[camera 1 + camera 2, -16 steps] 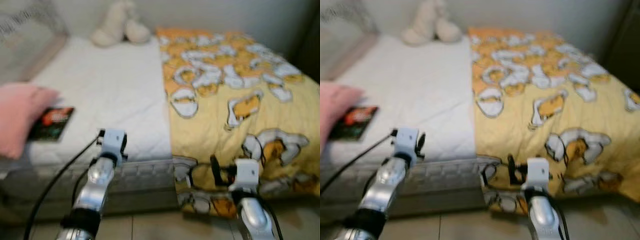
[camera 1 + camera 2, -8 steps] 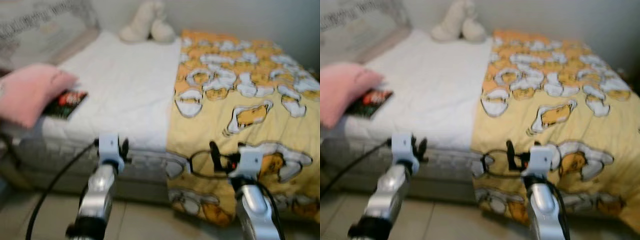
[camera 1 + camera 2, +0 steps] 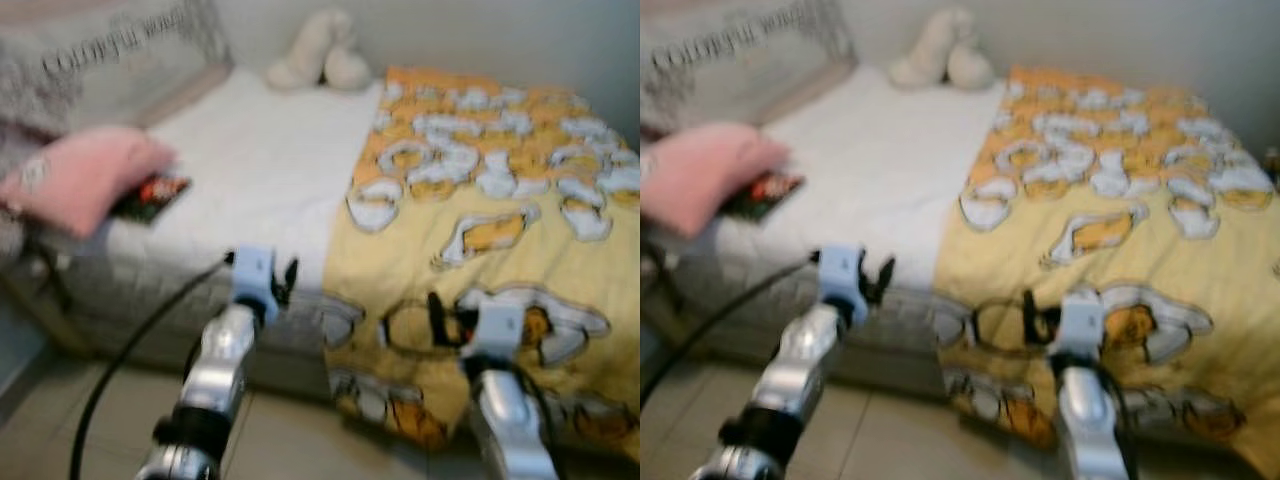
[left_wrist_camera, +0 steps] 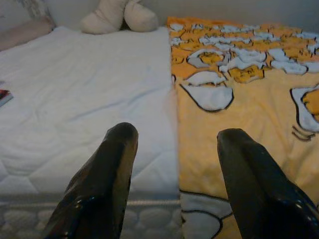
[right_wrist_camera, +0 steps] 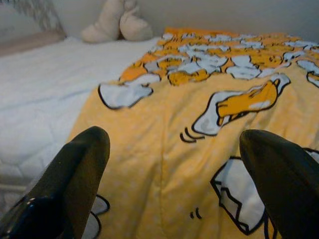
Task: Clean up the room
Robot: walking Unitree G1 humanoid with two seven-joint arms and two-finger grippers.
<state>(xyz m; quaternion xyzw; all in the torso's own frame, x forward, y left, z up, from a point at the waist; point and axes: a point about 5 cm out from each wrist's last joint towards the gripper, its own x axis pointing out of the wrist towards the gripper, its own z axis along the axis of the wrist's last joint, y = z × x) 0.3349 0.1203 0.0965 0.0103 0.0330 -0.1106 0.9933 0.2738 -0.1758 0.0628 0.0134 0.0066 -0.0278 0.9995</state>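
A bed stands before me, its left half a bare white mattress [image 3: 270, 160] and its right half under a yellow cartoon-print blanket [image 3: 500, 200]. At the mattress's left edge lies a pink pillow [image 3: 85, 178] with a dark book or packet [image 3: 150, 195] tucked beside it. A cream plush toy [image 3: 320, 50] sits at the far end by the wall. My left gripper [image 4: 172, 134] hangs open in front of the mattress edge, holding nothing. My right gripper [image 5: 179, 137] is open too, level with the blanket's hanging front.
A grey pillow with lettering [image 3: 110, 60] leans at the bed's far left. A black cable [image 3: 130, 350] runs down from my left arm. Tiled floor [image 3: 300, 440] lies between me and the bed.
The whole picture has shifted: the camera has swung left, bringing the grey lettered pillow and the bed's left side into view. Both grippers stay open in front of the bed.
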